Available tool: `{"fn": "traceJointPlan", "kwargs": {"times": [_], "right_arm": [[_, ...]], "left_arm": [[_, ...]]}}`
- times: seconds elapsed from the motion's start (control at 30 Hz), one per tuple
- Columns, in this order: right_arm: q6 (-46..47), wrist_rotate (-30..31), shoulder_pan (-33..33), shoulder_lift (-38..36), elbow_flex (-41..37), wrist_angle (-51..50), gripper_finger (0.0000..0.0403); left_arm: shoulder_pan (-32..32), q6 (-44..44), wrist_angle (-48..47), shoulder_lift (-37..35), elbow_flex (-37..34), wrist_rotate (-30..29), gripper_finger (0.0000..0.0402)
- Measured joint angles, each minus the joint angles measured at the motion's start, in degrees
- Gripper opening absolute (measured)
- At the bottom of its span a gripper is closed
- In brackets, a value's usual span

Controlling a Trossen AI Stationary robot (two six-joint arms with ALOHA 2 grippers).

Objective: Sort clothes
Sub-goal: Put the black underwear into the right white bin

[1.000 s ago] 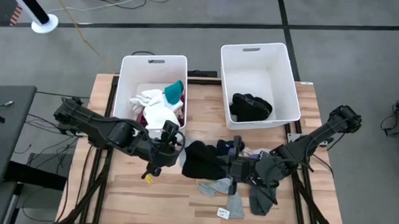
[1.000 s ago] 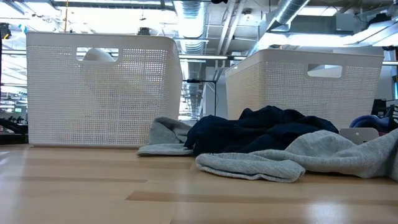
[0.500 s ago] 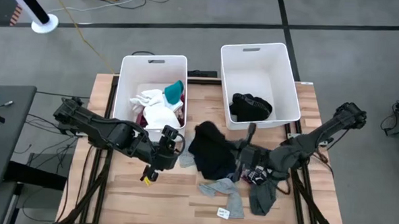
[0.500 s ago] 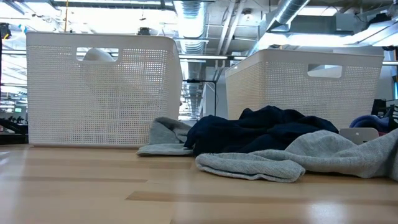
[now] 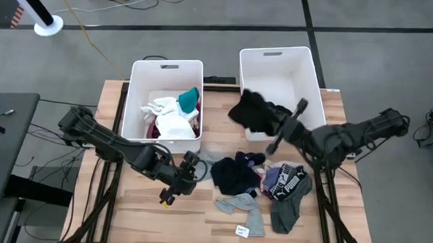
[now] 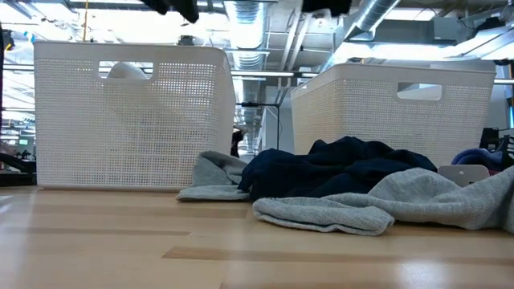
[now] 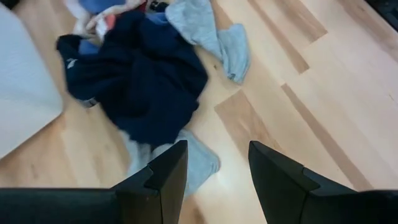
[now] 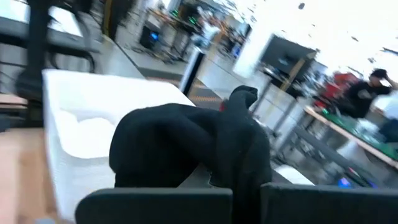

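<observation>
Grey socks (image 5: 236, 204) and a navy garment (image 5: 232, 173) lie unsorted on the table (image 5: 132, 213) beneath the left gripper (image 5: 186, 173), its fingers apart and empty, while the right gripper (image 5: 273, 122) clamps a black garment (image 5: 250, 110) over the right bin (image 5: 278, 62), the left bin (image 5: 141, 78) part-filled.

Two bins stand side by side at the table's (image 5: 139, 206) far edge: the left bin (image 5: 139, 85) holds clothes, the right bin (image 5: 278, 62) one garment. A clothes pile (image 5: 261, 186) lies on the table before the right bin.
</observation>
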Motion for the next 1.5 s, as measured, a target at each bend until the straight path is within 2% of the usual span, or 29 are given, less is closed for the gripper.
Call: {"fn": "traceJointPlan", "kwargs": {"times": [0.33,0.47,0.73,1.2,1.37,1.5], "right_arm": [[12.94,-0.27,-14.46,-3.78,0.0,-19.07,0.0],[16.16,-4.14,-20.26,-3.74,0.0,-24.03,0.0],[16.66,-9.87,-29.05,-2.97,0.0,-24.91,0.0],[15.36,-20.94,-42.85,-1.2,-0.07,-26.92,0.0],[15.02,-27.38,-48.43,-0.1,-0.09,-27.12,0.0],[13.81,-29.29,-51.12,1.65,-0.02,-26.91,0.0]], "left_arm": [[0.85,2.71,21.58,0.0,-14.21,1.79,0.0164],[2.24,2.92,29.31,0.0,-18.55,2.99,0.0164],[3.99,1.57,39.98,-0.04,-23.88,7.47,0.0164],[5.56,2.25,53.88,-0.07,-31.41,8.22,0.0164],[6.73,1.48,58.2,-0.07,-33.73,8.78,0.0164],[6.88,2.14,61.11,-0.07,-35.29,8.82,0.0164]]}}
